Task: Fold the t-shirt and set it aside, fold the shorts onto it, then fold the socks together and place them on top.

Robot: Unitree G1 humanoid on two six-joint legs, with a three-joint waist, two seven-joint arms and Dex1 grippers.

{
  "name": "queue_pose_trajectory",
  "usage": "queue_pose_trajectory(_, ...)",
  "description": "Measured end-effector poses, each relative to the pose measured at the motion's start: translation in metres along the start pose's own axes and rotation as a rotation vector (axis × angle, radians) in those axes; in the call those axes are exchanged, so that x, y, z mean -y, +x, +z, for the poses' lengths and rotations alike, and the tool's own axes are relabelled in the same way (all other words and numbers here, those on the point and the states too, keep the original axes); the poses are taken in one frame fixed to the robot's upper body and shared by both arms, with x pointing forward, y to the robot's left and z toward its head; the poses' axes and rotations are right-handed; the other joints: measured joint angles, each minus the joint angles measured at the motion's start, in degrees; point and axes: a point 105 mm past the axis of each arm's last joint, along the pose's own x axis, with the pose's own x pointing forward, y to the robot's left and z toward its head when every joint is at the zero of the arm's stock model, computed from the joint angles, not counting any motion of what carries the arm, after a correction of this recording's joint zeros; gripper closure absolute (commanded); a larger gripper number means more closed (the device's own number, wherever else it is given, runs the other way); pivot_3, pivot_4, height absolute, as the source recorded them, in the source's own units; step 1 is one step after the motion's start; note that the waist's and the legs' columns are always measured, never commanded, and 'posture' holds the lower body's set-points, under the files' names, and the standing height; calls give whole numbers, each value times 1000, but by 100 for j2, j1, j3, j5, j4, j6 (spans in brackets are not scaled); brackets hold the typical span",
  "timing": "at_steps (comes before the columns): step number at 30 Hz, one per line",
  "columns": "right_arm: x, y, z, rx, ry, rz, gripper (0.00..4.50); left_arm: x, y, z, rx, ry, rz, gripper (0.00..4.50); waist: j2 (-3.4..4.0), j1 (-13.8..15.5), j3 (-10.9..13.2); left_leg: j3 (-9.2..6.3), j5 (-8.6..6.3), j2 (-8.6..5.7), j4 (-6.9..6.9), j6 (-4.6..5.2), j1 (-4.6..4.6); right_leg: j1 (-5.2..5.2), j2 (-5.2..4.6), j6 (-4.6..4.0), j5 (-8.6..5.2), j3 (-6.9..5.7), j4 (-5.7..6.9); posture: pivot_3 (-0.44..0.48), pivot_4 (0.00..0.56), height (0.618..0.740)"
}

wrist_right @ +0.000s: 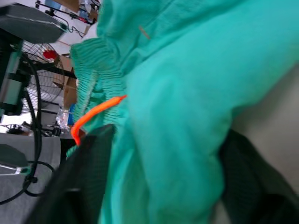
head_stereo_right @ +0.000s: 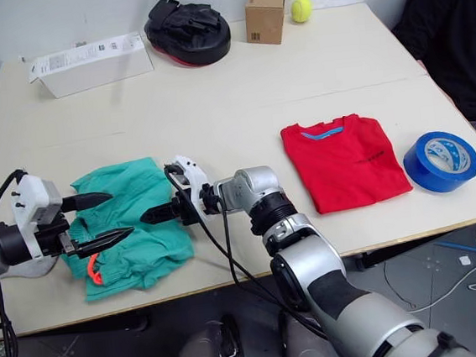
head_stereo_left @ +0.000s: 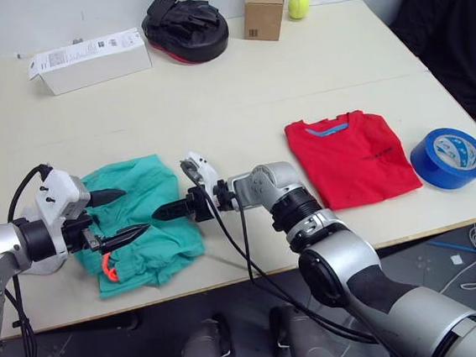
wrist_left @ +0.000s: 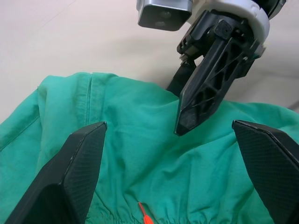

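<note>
Both tools spread at shorts (head_stereo_left: 145,217), left tool (head_stereo_left: 117,215), right tool (head_stereo_left: 167,211), t-shirt (head_stereo_left: 351,156) apart

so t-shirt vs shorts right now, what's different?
The t-shirt is red, folded into a neat flat rectangle on the robot's right; the shorts are teal and lie rumpled on its left. The t-shirt lies clear of both arms; the shorts have the open left gripper over them and the open right gripper straddling a fold at their edge. Both are on the table.
</note>
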Motion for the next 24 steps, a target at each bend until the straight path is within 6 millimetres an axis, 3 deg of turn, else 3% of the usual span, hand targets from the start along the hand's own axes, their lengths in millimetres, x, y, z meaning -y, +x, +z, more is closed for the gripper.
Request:
queue_pose_trajectory(6, -8, 0, 2, -8, -41, 26, 4488, -4, 3, 6, 16, 29, 3, 0, -11, 3, -10, 7, 5, 2, -5, -6, 8, 0, 0, -6, 3, 2, -1, 0, 150, 740)
queue_pose_trajectory(13, -3, -27, 0, -14, -71, 22, 4488, -3, 9, 8, 20, 26, -35, 0, -14, 148, -12, 9, 4, -2, -6, 4, -9, -6, -9, -12, 10, 2, -24, 0, 150, 740)
queue_pose_trajectory(18, 10, -74, 1, -7, -100, -68, 4488, 4, 16, 11, 25, 18, -95, 0, -14, 199, -12, 10, -5, -5, -7, 14, -40, -27, -11, -3, 15, 0, -45, 0, 150, 740)
queue_pose_trajectory(24, 5, -147, 8, 25, -247, -189, 4488, 16, 34, 16, 51, 27, -189, 0, -13, 193, -11, 17, 15, 0, 8, 51, -98, -79, -3, -1, 16, -10, -40, 0, 150, 740)
